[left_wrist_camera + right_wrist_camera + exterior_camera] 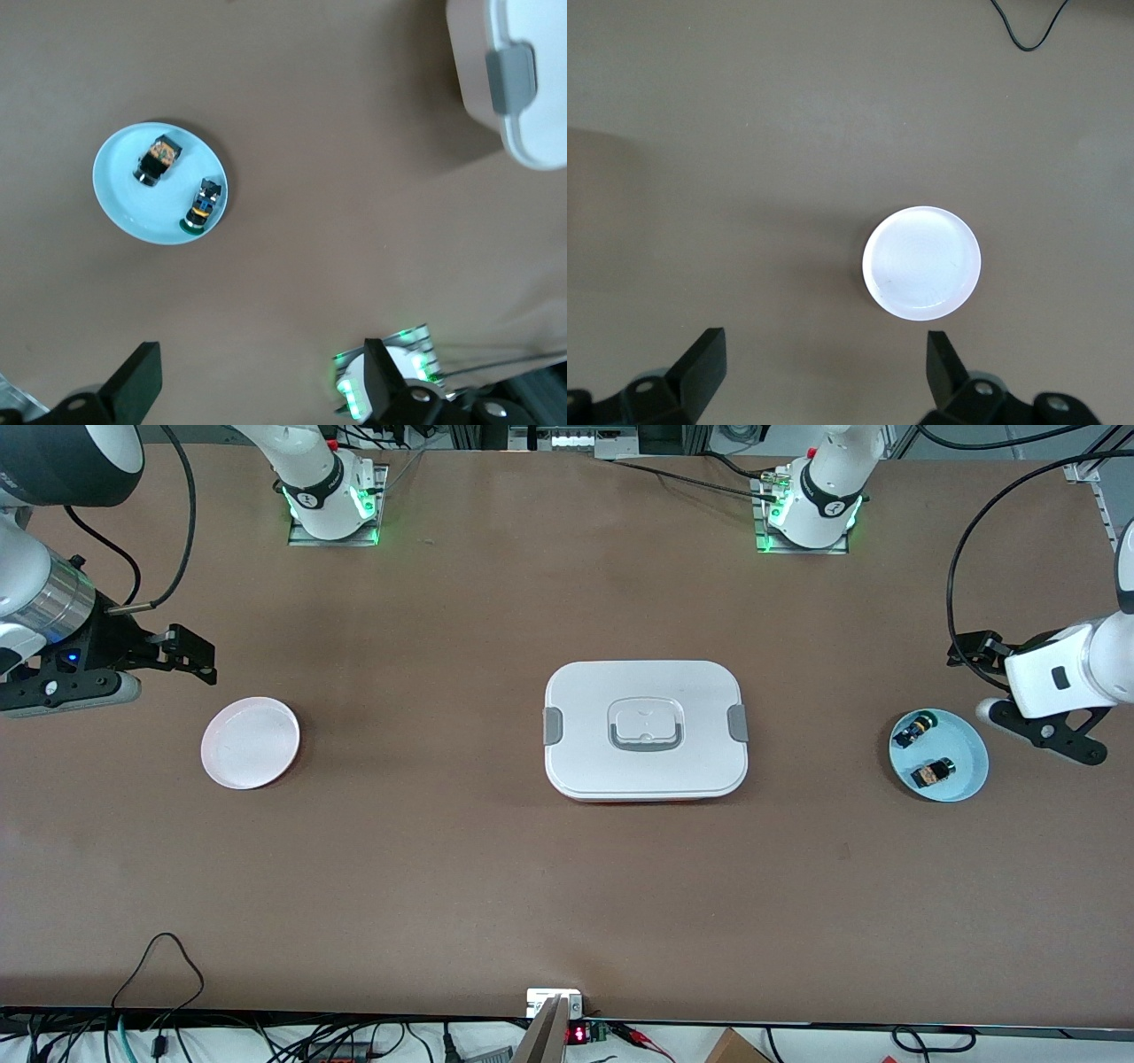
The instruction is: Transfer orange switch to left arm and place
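- The orange switch [933, 771] lies in the blue plate [970, 746] at the left arm's end of the table, on the part of the plate nearer the front camera. In the left wrist view we see its orange face turned up [159, 158].
- Just beside it in the same plate, farther from the front camera, lies the other switch [913, 731], black with blue and yellow-green parts. The two are apart but close.
- The left gripper [974, 651] hangs in the air by the plate's edge toward the left arm's end of the table, not over the switch, with its fingers [137, 382] spread wide and nothing between them. We judge the step in hand to be the last: the switch is already placed in the plate, and the empty left gripper draws away to rest.
- The piece is tiny and sits on a shallow dished plate.
- The box [646, 731] sits in the middle of the table, between the two plates.
- The pink plate [250, 742] lies at the right arm's end of the table with nothing in it.
- The right gripper [190, 657] waits in the air beside the pink plate, jaws wide apart and holding nothing.
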Robot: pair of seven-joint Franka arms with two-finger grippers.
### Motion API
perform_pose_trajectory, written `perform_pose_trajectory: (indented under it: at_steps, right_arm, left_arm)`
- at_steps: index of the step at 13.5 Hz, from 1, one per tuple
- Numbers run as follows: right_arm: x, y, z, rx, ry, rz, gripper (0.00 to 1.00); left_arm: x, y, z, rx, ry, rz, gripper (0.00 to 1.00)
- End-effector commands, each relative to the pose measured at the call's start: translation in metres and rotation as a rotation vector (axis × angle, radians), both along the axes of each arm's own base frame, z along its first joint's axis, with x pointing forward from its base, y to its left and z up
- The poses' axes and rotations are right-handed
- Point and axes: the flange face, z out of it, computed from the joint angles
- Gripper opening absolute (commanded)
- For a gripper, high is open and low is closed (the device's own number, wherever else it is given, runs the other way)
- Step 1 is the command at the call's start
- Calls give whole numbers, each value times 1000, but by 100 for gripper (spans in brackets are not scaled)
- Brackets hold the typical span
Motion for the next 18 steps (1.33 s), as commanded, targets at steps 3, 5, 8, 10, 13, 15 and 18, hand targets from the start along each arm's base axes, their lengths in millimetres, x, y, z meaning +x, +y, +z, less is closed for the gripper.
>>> perform_pose_trajectory:
  at_steps: [3, 5, 8, 10, 13, 15, 18]
  right_arm:
    - [1, 4, 6, -11, -9, 3, 100]
    - [2, 2, 6, -9, -12, -2, 100]
    - [2, 0, 6, -5, -11, -4, 100]
    - [2, 0, 6, -5, -11, -4, 100]
    - [2, -2, 6, -3, -10, -7, 100]
    - [2, -2, 6, -3, -11, -7, 100]
    - [3, -3, 5, -3, -10, -7, 100]
  left_arm:
    - [-21, 9, 22, -34, -158, 177, 100]
    - [-37, 9, 32, -13, -359, 259, 100]
    - [-57, 0, 27, 2, -406, 326, 100]
    - [-58, -4, 27, 3, -402, 318, 100]
    - [-62, -8, 27, 4, -354, 303, 100]
    - [-58, -4, 32, 7, -359, 306, 100]
    - [-54, -21, 34, 7, -352, 274, 100]
